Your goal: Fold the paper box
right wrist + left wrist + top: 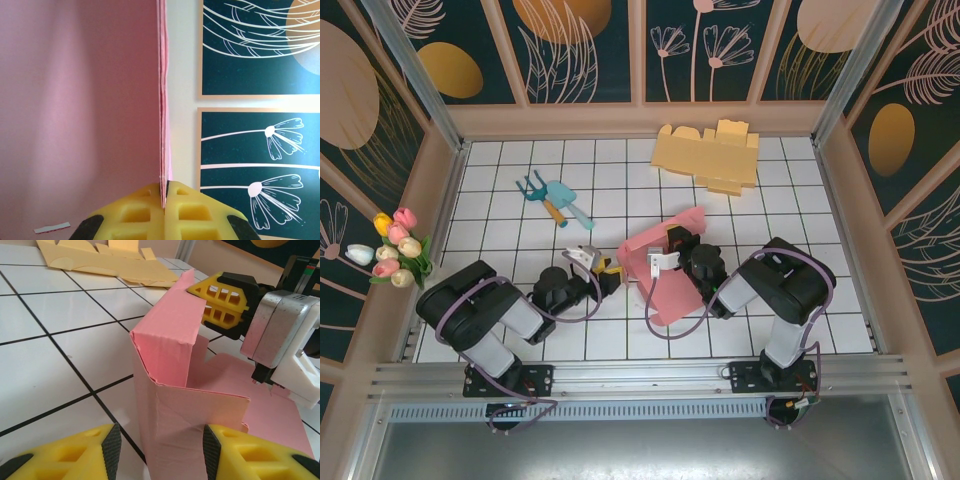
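Right wrist view: right gripper pinches the pink box by its wall, seen edge-on. Left wrist view: left gripper half-spread at its corner.

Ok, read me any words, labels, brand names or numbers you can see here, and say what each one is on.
No readable text anywhere: the pink paper box and the yellow cardboard sheet are plain.
A red and green mark at the top right of the left wrist view is too small to read.

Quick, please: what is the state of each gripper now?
Left gripper: open, jaws astride the pink box.
Right gripper: closed, holding a panel of the pink box.
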### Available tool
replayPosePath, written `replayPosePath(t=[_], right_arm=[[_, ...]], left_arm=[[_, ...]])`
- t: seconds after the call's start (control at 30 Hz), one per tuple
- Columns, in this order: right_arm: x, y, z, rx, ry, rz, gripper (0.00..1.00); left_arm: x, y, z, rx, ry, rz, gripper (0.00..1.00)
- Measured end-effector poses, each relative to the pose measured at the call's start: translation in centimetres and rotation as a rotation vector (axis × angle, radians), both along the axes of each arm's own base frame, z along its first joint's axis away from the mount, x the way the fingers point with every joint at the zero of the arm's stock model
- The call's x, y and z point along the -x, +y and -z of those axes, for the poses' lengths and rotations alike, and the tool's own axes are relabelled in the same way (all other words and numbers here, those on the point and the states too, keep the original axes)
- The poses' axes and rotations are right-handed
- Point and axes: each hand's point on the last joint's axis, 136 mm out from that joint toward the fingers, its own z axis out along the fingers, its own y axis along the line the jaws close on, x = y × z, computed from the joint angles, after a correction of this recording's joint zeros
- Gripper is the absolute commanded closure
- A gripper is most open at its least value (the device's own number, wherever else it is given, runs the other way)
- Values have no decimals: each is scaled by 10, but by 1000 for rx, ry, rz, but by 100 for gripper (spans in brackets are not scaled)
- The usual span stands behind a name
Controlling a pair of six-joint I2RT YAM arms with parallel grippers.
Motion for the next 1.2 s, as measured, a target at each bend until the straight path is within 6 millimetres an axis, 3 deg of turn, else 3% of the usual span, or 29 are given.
replayPosePath(t=[0.4, 0.63, 1.2], right_arm=[[0, 0, 0, 0, 0, 0, 100], [0, 0, 0, 0, 0, 0, 100], [0, 0, 0, 1, 1, 0, 100]], left_arm=[[4, -16, 0, 49, 34, 80, 49], [7, -23, 13, 51, 78, 117, 48], [-5, -34, 12, 77, 90, 120, 47]])
